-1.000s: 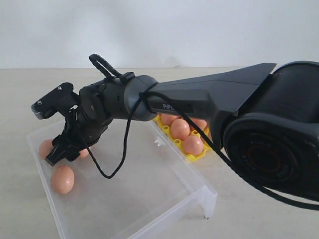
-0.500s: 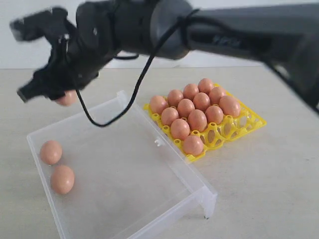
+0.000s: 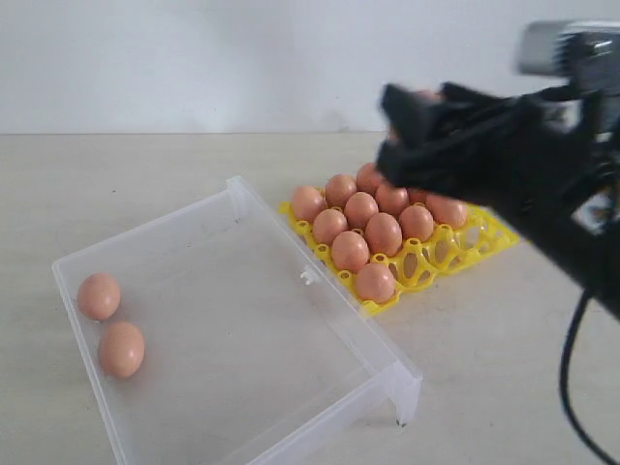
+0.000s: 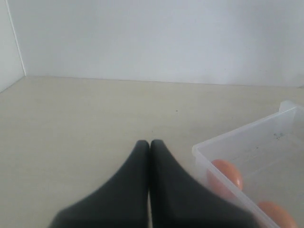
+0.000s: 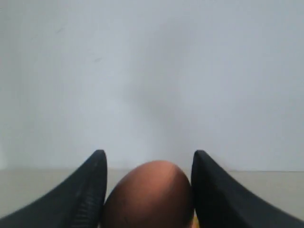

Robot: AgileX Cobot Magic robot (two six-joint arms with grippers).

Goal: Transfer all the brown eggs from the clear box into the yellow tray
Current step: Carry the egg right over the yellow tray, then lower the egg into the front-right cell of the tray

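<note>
Right gripper point(image 5: 149, 164) pinches one brown egg point(image 5: 147, 199), jaws approx. egg-width apart, above yellow tray point(image 3: 484, 232). Lower slowly to an empty near-right cup point(image 3: 441, 260), then release; 2 eggs point(image 3: 100, 295) lie in clear box point(image 3: 242, 387).

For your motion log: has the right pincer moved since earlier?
Yes: the right pincer went rightward, from the clear box's left end to over the yellow tray.

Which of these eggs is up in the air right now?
The held egg, clamped in the right claw. Two loose eggs lie in the clear box, and the rest sit in the yellow tray.
</note>
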